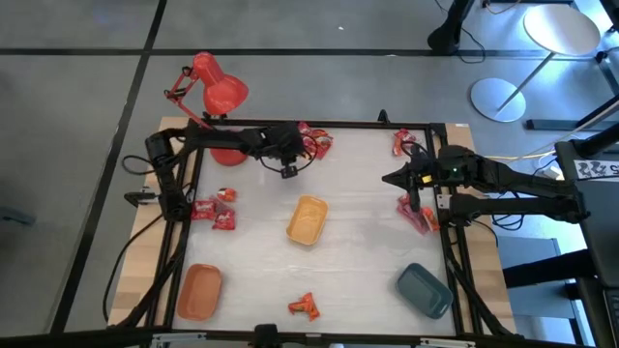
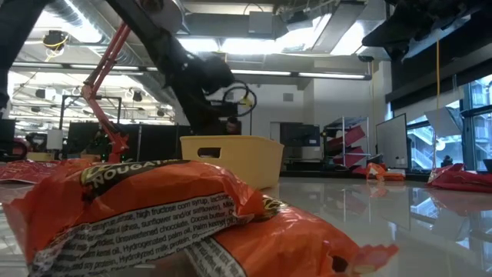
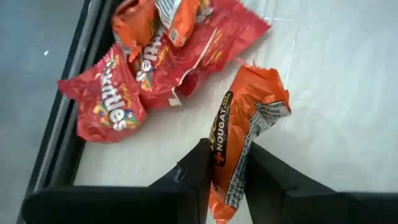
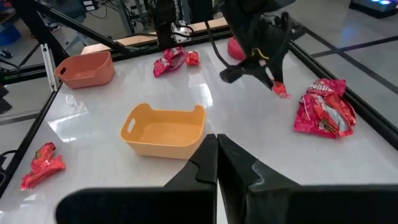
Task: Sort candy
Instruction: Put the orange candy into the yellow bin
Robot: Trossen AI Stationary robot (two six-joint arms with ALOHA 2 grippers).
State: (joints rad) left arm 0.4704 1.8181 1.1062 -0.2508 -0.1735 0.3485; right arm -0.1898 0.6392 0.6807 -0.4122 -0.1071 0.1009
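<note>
My left gripper (image 1: 293, 159) hovers near the table's far edge, shut on an orange nougat candy (image 3: 245, 118). Just beyond it, a pile of red and orange candy (image 3: 149, 62) lies flat on the table against the far frame. From the right wrist view, the left gripper (image 4: 264, 71) is seen with the small orange candy (image 4: 280, 91) below its tips. My right gripper (image 4: 216, 152) is shut on nothing and held high at the right edge (image 1: 411, 184). More candy lies at the left (image 1: 213, 208), the near edge (image 1: 305, 307) and the right (image 1: 406, 143). My left gripper pinches the orange candy's wrapper between its two fingers, at the wrapper's flat middle (image 3: 227, 140). The fingers slant down from the table's left, and the candy runs along them. Its crimped end (image 3: 264, 93) sticks out past the tips. The candy hangs clear of the table.
A yellow tray (image 1: 307, 219) stands mid-table, an orange tray (image 1: 198, 290) at the near left and a grey tray (image 1: 424, 290) at the near right. A red desk lamp (image 1: 221, 92) stands at the far left corner. More candy (image 1: 418, 215) lies under my right arm.
</note>
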